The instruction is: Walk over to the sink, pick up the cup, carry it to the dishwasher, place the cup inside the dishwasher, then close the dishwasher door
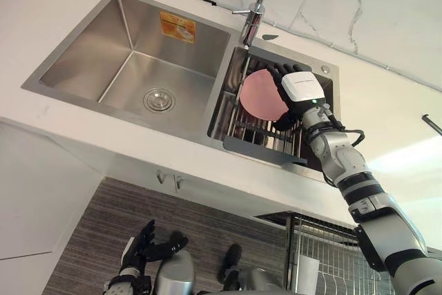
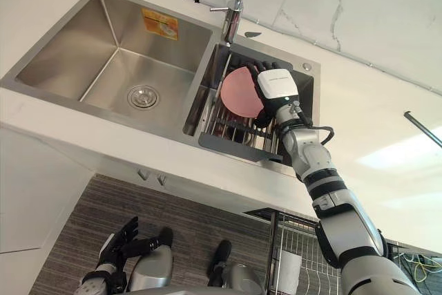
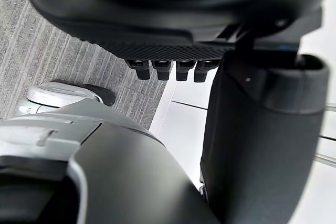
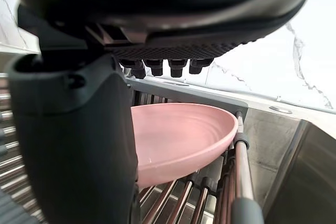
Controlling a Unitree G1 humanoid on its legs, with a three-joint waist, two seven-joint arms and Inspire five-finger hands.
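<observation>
The robot's left hand (image 1: 140,245) hangs low, well below the sink (image 1: 83,67) and over grey flooring, its fingers loose and spread, holding nothing. In the sink's left basin there is just a round drain (image 1: 159,99). A chrome faucet (image 1: 255,15) rises from the sink's back edge, between the two basins. In the sink's right basin a pink dish (image 1: 261,94), shallower than a cup and closer to a bowl, leans tilted on a metal drying rack (image 1: 259,132). The right hand (image 1: 302,91) reaches into that basin just beside the dish, fingers straight along its upper rim and thumb apart below, not yet clamped. Below the sink's right end stands a wire basket (image 1: 331,257), likely the dishwasher's rack.

The dish looks like light, rigid plastic with a smooth and possibly wet surface, so it may slip. Its thin rim seems the best hold: thumb inside the hollow, fingers behind, lifting it clear of the rack bars.
</observation>
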